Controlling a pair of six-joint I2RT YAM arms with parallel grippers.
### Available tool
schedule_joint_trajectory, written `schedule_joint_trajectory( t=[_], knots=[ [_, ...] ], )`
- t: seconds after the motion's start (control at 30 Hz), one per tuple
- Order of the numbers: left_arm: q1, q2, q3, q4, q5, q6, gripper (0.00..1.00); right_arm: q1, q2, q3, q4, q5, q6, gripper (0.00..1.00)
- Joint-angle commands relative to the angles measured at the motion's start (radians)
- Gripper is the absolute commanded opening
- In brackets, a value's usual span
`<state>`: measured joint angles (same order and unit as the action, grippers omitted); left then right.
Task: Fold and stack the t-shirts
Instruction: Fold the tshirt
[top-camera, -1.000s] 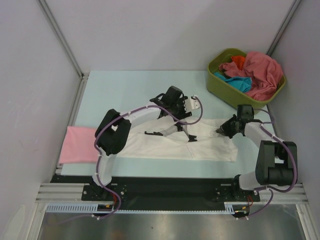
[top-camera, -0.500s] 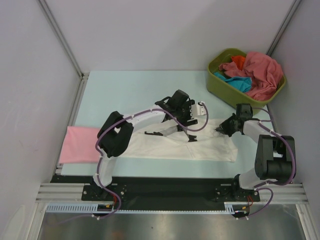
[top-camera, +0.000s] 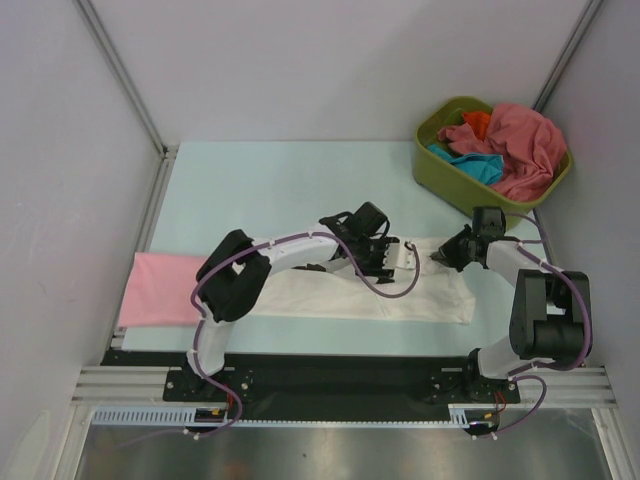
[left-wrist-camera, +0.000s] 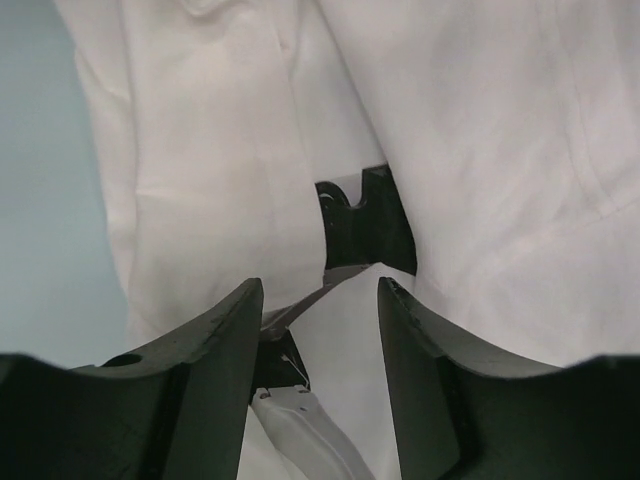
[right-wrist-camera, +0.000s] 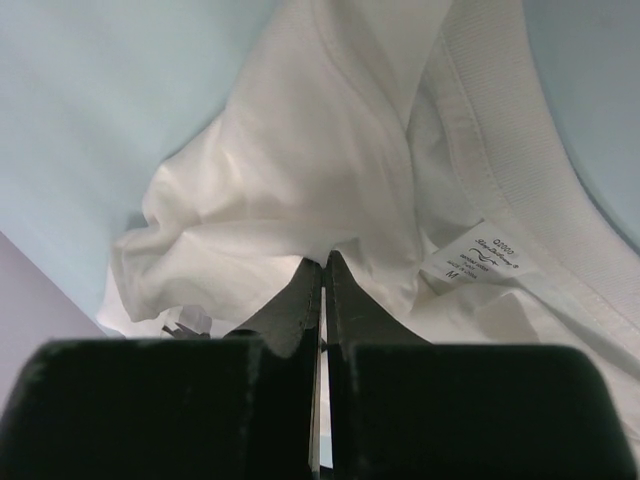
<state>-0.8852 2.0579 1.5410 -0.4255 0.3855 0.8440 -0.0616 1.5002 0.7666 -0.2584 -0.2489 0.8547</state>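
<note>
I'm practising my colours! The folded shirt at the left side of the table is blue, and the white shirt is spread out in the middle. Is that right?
Not quite. The folded shirt at the left side of the table is pink, not blue; the top external view shows it. The white shirt is spread out in the middle.

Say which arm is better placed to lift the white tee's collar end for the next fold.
Right, probably. The right gripper is shut on the tee by the collar label; the left gripper is over the tee's middle, jaws apart, gripping nothing.
</note>
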Motion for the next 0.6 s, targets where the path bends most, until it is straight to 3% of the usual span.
schedule_joint_trajectory(
  t=[0.0,0.2,0.37,0.57],
  knots=[
    [-0.001,-0.025,-0.047,0.045,-0.028,0.107,0.56,-0.004,-0.011,-0.004,0.022,-0.012,-0.019,0.00],
    [0.003,-0.008,-0.082,0.132,-0.131,0.132,0.55,-0.004,-0.018,0.003,0.027,-0.030,-0.014,0.00],
    [0.003,-0.001,-0.059,0.131,-0.105,0.101,0.38,-0.004,-0.017,-0.001,0.033,-0.041,-0.014,0.00],
    [0.002,0.015,-0.055,0.140,-0.059,0.092,0.48,-0.004,-0.021,-0.001,0.024,-0.041,-0.023,0.00]
  ],
)
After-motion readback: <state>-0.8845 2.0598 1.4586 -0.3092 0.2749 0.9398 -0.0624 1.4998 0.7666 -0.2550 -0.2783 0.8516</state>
